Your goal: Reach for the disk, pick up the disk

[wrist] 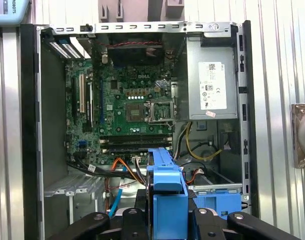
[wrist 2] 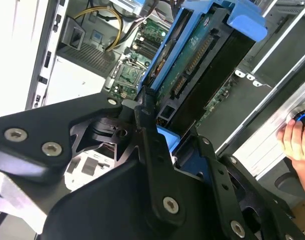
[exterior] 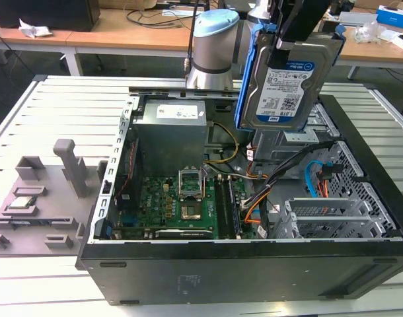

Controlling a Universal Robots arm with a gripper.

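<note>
Above the open case [exterior: 208,264] in the exterior view, the gripper [exterior: 300,26] clamps the disk [exterior: 287,82]; the second wrist view adds a hand [wrist 2: 297,140].

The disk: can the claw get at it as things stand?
Yes, it looks so: the claw seems already shut on the disk by its blue frame, holding it upright above the open computer case.

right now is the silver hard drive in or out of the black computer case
Out. In the exterior view the silver-grey metal hard drive in its blue frame hangs upright above the open black computer case, held by the claw.
</note>
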